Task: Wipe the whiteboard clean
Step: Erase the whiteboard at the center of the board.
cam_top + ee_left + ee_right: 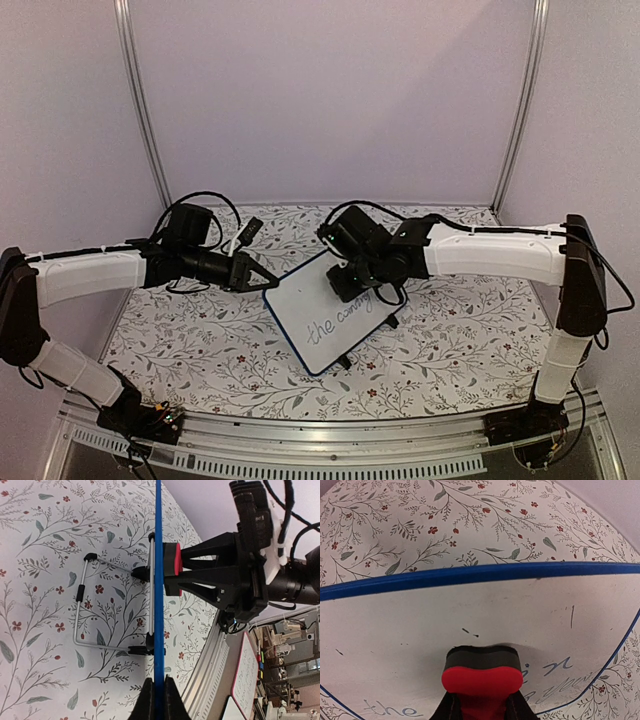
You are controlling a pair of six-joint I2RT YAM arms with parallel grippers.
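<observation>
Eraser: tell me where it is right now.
In the right wrist view, the eraser sits bottom centre, in the right gripper, pressed against the whiteboard near the writing.

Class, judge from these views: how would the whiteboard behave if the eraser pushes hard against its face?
The whiteboard is probably stiff: its face looks flat under the eraser. Alone it would likely tip or slide, propped on a thin wire stand. The left gripper clamped on its edge probably steadies it.

floral-patterned table (200, 350) bears the whiteboard (310, 305), propped on its stand (79, 592).
</observation>
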